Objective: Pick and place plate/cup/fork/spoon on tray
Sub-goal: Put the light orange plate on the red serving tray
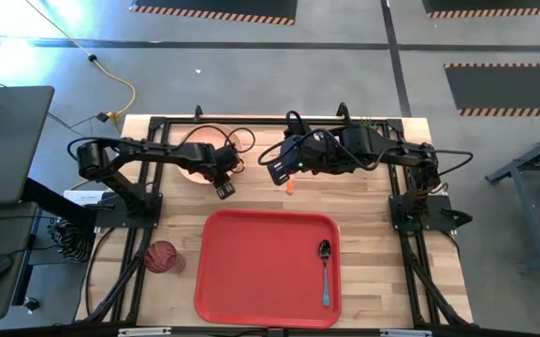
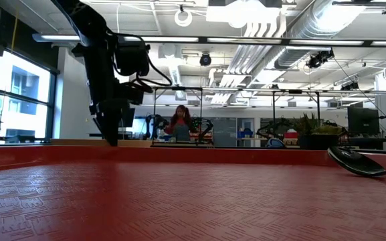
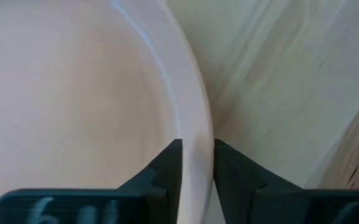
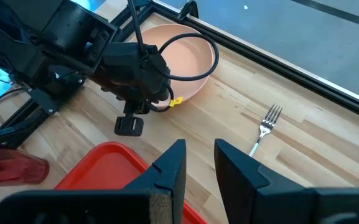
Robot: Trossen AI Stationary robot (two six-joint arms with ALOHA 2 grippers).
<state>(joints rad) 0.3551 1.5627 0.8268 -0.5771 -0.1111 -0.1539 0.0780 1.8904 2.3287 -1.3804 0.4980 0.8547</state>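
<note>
With the left claw [image 3: 196, 163] pinched on the rim of the plate [image 1: 204, 154], upper left on the bench [image 1: 363, 201], it should lift level toward the tray [image 1: 268, 267]; the right claw [image 4: 198, 165] hangs parted, empty.

Peach-pink plate [image 4: 188, 62], red tray [image 1: 268, 267], dark-red cup [image 1: 161, 256].
</note>
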